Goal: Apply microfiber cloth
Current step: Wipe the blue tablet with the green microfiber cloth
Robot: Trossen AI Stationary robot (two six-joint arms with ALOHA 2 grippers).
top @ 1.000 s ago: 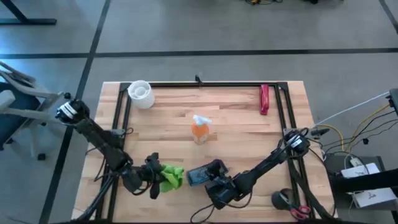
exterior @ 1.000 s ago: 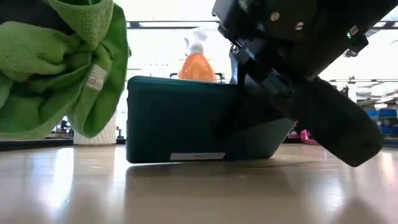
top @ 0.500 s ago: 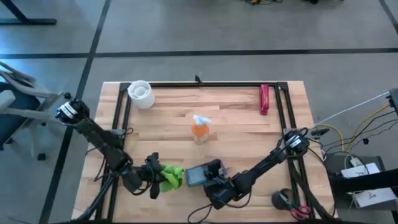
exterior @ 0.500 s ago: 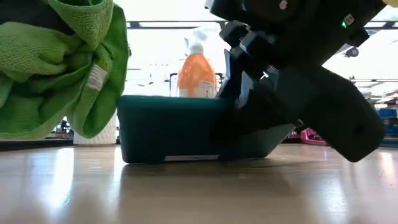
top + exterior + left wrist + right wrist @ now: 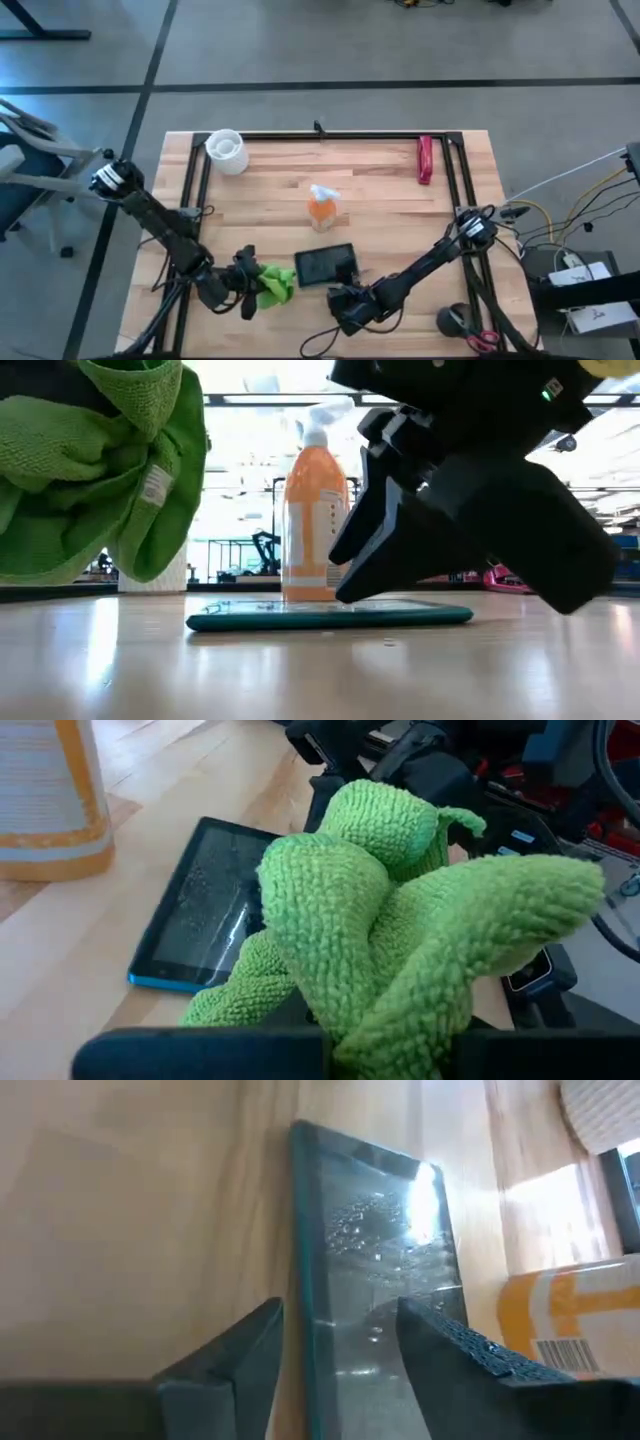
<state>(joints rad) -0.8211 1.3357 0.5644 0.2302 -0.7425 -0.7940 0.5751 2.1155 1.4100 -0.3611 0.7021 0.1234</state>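
The microfiber cloth (image 5: 275, 284) hangs bunched, pinched in the left hand (image 5: 252, 286) above the near tabletop (image 5: 380, 190), just left of the flat tablet (image 5: 325, 265), whose near edge sits between the right hand's (image 5: 345, 297) spread fingers.

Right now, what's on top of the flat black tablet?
Tiny water droplets speckle the tablet screen. Nothing else lies on it; the green cloth is bunched in the left gripper beside it.

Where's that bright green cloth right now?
The microfiber cloth is bunched in the left gripper near the table's front edge in the high view, held above the wood just left of the flat black tablet.
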